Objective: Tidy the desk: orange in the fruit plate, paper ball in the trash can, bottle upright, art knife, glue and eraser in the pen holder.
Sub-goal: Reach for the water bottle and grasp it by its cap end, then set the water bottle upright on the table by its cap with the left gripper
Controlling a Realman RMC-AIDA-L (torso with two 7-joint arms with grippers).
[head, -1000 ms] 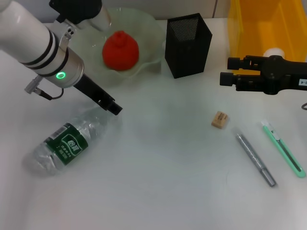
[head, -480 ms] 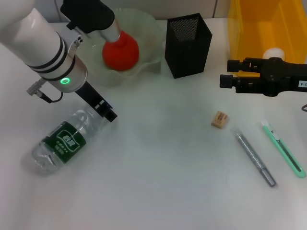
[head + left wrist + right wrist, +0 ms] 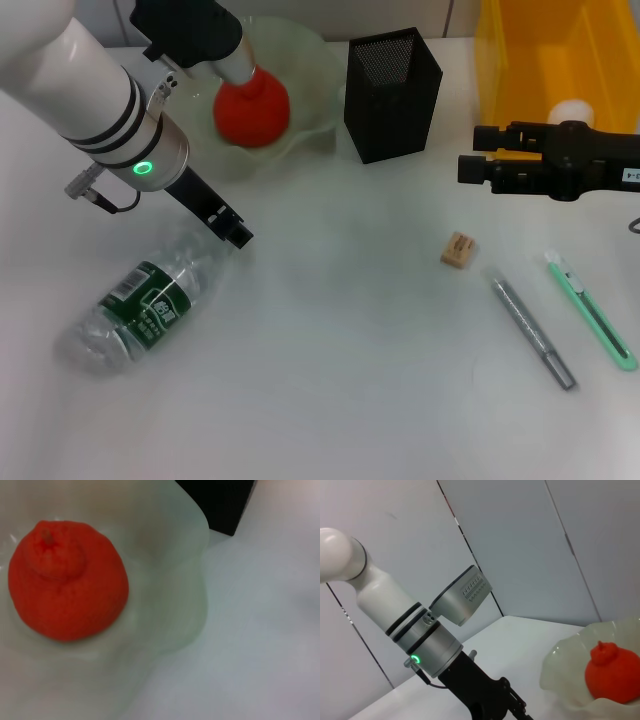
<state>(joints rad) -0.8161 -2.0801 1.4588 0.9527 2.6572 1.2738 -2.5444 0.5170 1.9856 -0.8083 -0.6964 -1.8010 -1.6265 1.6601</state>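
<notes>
Far left of the white surface (image 3: 330, 380): the bottle (image 3: 135, 315) lies on its side, green label up, not upright. Just above it the left arm reaches down from the upper left, and the left gripper (image 3: 238, 235) hangs just beside the bottle's upper end — whether it touches the plastic cannot be told, and whether its fingers stand apart or together cannot be told either.

Behind the arm, the orange (image 3: 251, 105) sits inside the pale green fruit plate (image 3: 310, 60); the left wrist view confirms the fruit resting in the dish near its wavy rim. To the right of the plate stands the black mesh pen holder (image 3: 392, 95), upright, close to the plate's edge but apart from it.

Further right, on open surface, the eraser (image 3: 458, 250) lies alone. Near it, the grey glue stick (image 3: 532, 333) lies at a slant, and beside that the green art knife (image 3: 591, 312) lies roughly parallel — the two not touching.

Above these, the right gripper (image 3: 468, 165) hovers level over the surface, holding nothing; it is open. Behind it stands the yellow trash can (image 3: 520, 60), with a white paper ball (image 3: 572, 110) showing inside.
</notes>
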